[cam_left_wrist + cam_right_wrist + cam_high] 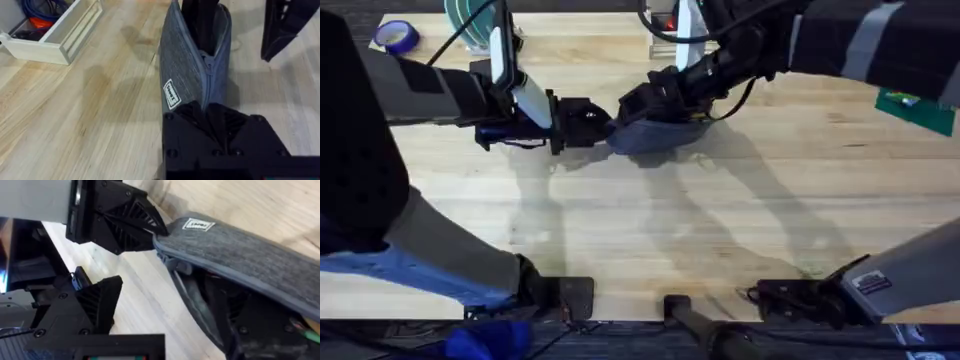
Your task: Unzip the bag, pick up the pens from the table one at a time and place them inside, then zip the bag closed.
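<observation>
While the bag (655, 135) sits mid-table (720, 230) toward the far side, left gripper (605, 125) pinches its near end by the label, fingers (195, 117) pressed onto the fabric. Right gripper (665, 105) is spread, one finger (240, 315) inside the unzipped mouth. Pens: can't tell.

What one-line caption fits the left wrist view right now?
Left gripper pinches one end of the open grey bag, held upright on the table, beside a white wooden tray.
</observation>
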`<action>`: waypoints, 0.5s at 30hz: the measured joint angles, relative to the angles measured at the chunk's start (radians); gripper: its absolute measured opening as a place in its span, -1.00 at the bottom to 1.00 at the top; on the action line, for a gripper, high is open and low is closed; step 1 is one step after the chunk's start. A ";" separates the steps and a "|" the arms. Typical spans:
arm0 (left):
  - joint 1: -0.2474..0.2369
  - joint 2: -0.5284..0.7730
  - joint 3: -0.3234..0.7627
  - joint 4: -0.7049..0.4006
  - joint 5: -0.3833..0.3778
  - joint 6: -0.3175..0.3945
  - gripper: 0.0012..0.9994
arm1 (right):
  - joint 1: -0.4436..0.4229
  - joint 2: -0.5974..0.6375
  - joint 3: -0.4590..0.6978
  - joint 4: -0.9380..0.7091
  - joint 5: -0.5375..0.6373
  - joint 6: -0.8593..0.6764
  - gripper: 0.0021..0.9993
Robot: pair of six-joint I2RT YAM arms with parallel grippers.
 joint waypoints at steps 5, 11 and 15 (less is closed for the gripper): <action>0.000 0.000 0.000 0.000 0.000 0.000 -0.92 | 0.012 0.000 0.000 0.030 0.000 0.007 0.99; 0.000 0.000 0.000 0.000 0.000 0.000 -0.92 | 0.029 0.000 0.000 0.051 -0.026 0.019 1.00; 0.000 0.000 0.000 0.000 0.000 0.000 -0.92 | 0.031 0.000 0.000 0.056 -0.056 0.027 1.00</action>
